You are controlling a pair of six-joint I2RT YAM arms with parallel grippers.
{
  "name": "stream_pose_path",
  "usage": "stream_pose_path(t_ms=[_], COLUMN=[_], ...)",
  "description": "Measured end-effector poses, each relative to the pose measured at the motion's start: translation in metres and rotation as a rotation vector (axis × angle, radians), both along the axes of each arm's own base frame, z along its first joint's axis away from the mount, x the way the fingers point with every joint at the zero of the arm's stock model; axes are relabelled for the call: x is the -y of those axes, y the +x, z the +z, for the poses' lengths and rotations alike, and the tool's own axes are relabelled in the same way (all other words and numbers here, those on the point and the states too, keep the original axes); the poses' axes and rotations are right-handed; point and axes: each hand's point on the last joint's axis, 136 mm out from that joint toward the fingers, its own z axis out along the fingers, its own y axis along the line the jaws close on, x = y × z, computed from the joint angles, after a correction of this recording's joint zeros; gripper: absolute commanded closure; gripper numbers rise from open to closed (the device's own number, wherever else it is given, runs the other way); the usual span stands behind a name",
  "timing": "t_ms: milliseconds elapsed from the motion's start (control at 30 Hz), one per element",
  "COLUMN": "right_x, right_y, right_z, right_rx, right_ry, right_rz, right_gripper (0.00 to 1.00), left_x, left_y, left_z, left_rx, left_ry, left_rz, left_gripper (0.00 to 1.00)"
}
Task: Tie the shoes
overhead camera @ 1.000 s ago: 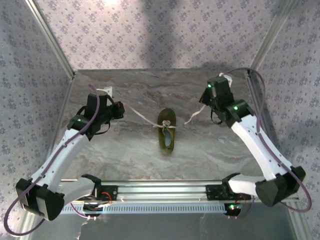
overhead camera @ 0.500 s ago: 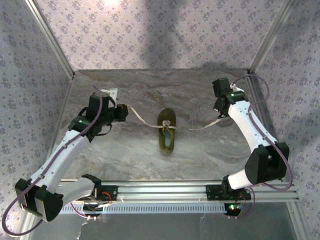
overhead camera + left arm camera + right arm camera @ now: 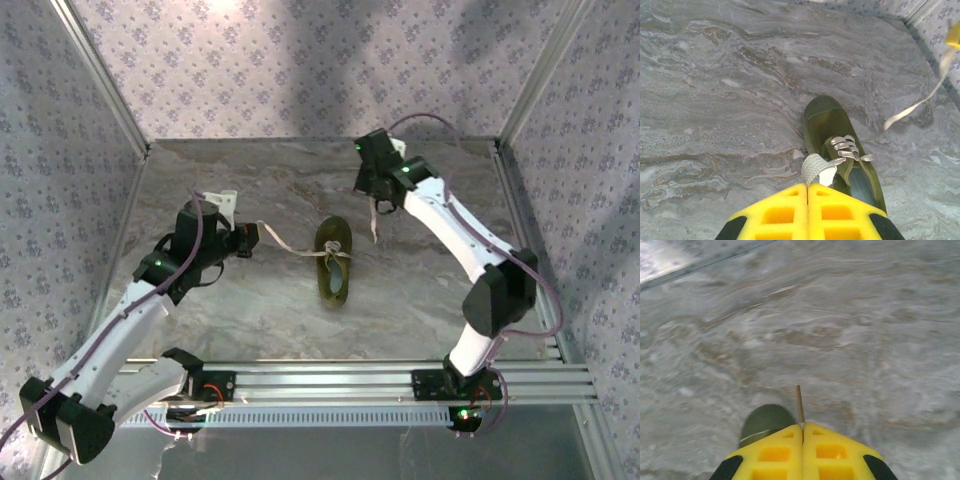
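In the right wrist view the yellow fingers [image 3: 770,452] cut off the shoe [image 3: 765,424], leaving just its toe. It is olive green and low, with white laces [image 3: 845,147], and lies mid-table [image 3: 250,300]. The left gripper [image 3: 807,187] and right gripper [image 3: 802,427] each pinch one lace.

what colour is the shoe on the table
Olive green shoe with white laces; it shows best in the left wrist view.
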Motion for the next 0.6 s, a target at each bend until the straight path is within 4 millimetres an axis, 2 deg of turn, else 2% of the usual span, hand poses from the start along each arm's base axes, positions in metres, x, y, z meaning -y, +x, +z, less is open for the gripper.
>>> stream_pose_path(t_ms=[233,600], right_x=[-0.082,-0.176], right_y=[0.003,-0.009], right_z=[-0.014,-0.043], right_rx=[-0.025,-0.120], right_ry=[0.022,0.173], right_rz=[0.148,0.360], right_gripper=[1.00,1.00], left_x=[-0.004,-0.005], left_y=[-0.004,-0.006], left_z=[0.001,-0.001], left_rx=[0.018,0.025], left_ry=[-0.016,-0.012], left_rz=[0.015,0.020], left_gripper=[1.00,1.00])
